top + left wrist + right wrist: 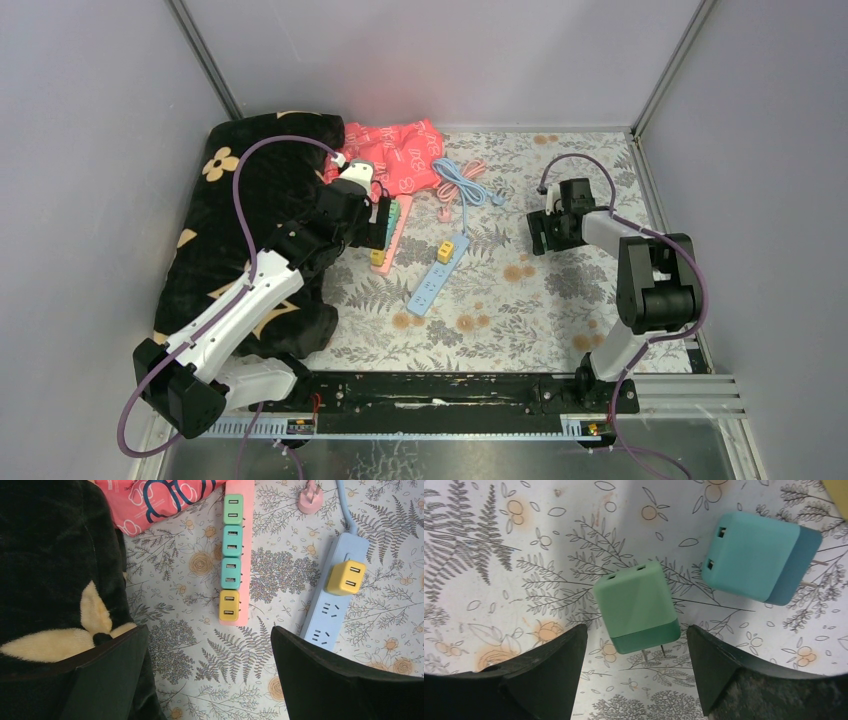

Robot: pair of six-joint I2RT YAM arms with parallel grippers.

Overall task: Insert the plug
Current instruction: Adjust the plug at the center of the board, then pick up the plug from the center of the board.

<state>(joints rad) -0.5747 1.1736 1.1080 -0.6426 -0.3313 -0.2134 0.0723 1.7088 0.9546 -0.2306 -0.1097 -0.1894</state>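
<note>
The desk [560, 300], covered in a fern-and-flower print, carries a black blanket [230, 230] along its left side and a pink bag [400, 150] at the back. Near the middle lie a pink power strip [246, 545], a blue power strip [425, 292] and coiled cables [462, 183]. On the right, a green plug [636, 607] and a teal plug [756, 555] lie near each other, not touching.

Left arm [235, 310]: white shells, black joints.
Right arm [655, 285]: black joints, white links.
Cables [237, 192]: purple, looping along each arm.
Fingers [107, 680]: matte black wedges.

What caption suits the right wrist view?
Right fingers, open, flank a light green cube plug on the fern-print cloth; a teal cube plug lies beside.
</note>
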